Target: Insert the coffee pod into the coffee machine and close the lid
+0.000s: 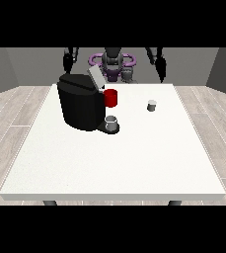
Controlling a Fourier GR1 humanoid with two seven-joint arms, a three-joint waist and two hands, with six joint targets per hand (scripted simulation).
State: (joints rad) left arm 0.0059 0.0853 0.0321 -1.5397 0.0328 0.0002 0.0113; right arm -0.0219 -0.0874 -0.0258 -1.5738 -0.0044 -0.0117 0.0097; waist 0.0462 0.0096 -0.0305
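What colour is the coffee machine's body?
Black, seen in the front view: coffee machine.

You have the coffee machine (81, 105) standing upright on the far left part of the white table, a bulky black block with rounded edges. Its grey lid (95, 78) is open, tilted up and back from the top right corner. Just beside the machine's right face a red part (111, 98) shows, and below it a small grey cup (112, 122) sits on the machine's dark base. The coffee pod (152, 105), a small grey-white cylinder, stands upright on the table well apart to the machine's right.
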